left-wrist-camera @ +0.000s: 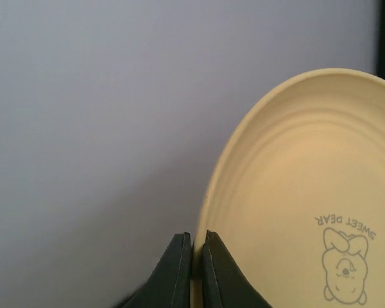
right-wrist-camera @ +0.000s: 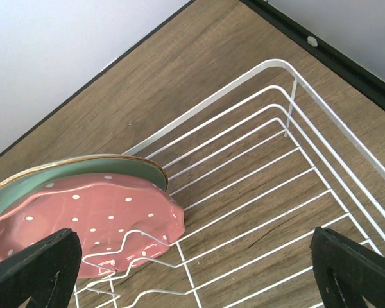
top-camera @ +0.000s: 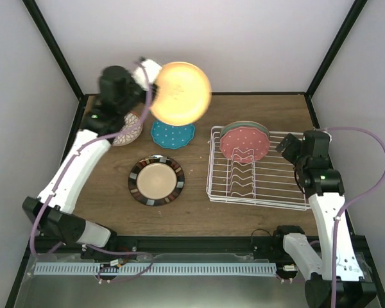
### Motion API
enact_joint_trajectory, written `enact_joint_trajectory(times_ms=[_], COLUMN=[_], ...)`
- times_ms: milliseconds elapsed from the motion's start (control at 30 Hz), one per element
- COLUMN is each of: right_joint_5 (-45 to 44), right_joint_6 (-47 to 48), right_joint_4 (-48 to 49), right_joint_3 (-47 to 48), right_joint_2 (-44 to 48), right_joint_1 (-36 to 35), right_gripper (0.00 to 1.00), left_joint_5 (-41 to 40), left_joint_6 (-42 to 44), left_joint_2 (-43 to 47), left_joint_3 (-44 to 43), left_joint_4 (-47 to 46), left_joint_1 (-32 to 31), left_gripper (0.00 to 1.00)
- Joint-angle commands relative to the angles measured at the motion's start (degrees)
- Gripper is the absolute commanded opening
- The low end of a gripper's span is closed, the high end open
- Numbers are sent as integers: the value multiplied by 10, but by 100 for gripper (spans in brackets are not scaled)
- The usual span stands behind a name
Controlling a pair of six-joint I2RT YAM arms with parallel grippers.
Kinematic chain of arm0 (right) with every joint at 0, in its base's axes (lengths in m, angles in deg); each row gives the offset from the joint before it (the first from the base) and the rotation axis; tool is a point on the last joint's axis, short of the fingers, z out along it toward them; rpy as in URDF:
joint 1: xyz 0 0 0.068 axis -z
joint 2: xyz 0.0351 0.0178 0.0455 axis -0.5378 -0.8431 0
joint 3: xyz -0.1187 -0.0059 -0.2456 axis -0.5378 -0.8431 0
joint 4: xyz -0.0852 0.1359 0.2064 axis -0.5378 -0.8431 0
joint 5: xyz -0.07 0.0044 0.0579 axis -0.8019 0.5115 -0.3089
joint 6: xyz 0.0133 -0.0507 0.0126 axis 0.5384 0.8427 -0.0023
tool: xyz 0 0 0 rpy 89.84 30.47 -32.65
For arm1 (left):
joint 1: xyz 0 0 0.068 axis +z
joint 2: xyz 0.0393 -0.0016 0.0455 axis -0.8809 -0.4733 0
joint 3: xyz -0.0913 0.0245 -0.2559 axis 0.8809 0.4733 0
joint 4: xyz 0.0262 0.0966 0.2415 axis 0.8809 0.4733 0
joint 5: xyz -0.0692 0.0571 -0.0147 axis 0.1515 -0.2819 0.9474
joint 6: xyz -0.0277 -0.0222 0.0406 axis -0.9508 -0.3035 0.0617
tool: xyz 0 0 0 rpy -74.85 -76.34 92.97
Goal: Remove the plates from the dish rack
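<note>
**Six plates, one rack**
Left pincer (left-wrist-camera: pixel 194 239) clamps pale yellow round plate (left-wrist-camera: pixel 308 192) by the rim, aloft. Below it three lie flat: petal-patterned plate (top-camera: pixel 129 129), teal dotted plate (top-camera: pixel 172 134), tan dark-rimmed plate (top-camera: pixel 156 181). Bare wooden table (top-camera: pixel 196 189), then white wire dish rack (top-camera: pixel 260 187) holding two, pale green plate (top-camera: pixel 244 125) and red-pink dotted plate (top-camera: pixel 245 145), beside wide-spread right pincer (right-wrist-camera: pixel 196 234).

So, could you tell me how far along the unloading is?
About halfway. Done: three plates lie on the table, the petal-patterned plate, teal dotted plate and tan dark-rimmed plate. In hand: the left gripper is shut on a cream plate, held up in the air. Left: the pink dotted plate and the green plate stand in the dish rack.
</note>
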Motion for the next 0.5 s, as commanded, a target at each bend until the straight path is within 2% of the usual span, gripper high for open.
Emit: enact_joint_trajectory(times_ms=[0,100,267,467], right_joint_5=[13,24,41,36], right_joint_6=[-3,0,2,6], right_joint_4=[23,36,51,41], right_joint_3=[-6,-7,1,2], right_joint_2=[-8,-23,-50,-45], right_joint_1=[3,2,3,3], right_gripper=[100,100,100,100], left_joint_5=[121,221,315,319], left_joint_6=[-212,-269,-334,-381], left_joint_2=[31,51,84,150], left_joint_3=[53,129,275,430], left_joint_4=[151,199,242,244], left_joint_1=[155,227,286,295], left_gripper=[4,4,4,4])
